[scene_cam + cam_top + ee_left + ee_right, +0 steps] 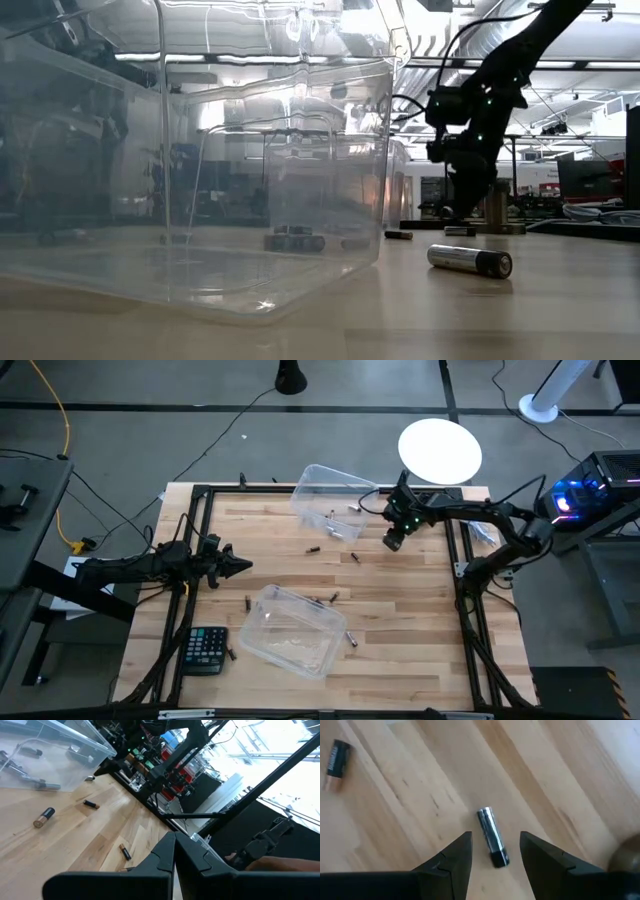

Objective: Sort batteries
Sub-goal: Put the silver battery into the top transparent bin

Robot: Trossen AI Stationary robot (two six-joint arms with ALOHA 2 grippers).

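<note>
The left gripper (243, 566) waits at the tabletop's (400, 660) left side with its jaws closed and empty. Some batteries already lie in the far clear bin (325, 500), but about seven are loose on the wood, and the near bin (290, 630) looks empty. The right gripper (495, 847) hovers with open jaws around one silver battery (491, 836) lying flat, not gripping it.

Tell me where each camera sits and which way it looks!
High: above, looking down on the wooden table and both arms.
Low: table height, looking through the clear plastic bin.
Left wrist: past the shut left gripper across the table.
Right wrist: down past the open right gripper at a silvery grey battery.
Both wrists see wood.
</note>
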